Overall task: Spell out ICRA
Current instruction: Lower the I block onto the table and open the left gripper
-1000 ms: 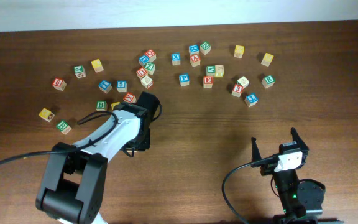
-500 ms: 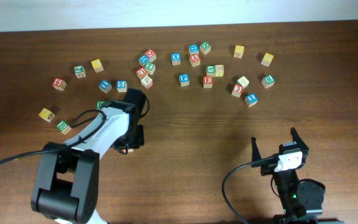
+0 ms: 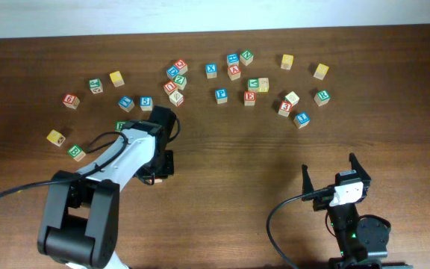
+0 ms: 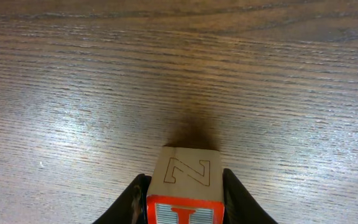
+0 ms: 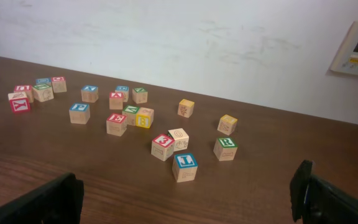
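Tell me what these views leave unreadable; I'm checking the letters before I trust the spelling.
Left wrist: the cube in the left gripper has its red-printed face cut off by the bottom edge, so its letter shows only in part.
Overhead: that cube is hidden under the left arm.
Overhead: the prints on the scattered cubes are too small to read with certainty.

the lettered cube (image 4: 186,177) is pale matt wood; the table (image 4: 73,93) is dark, grained, faintly glossy wood.
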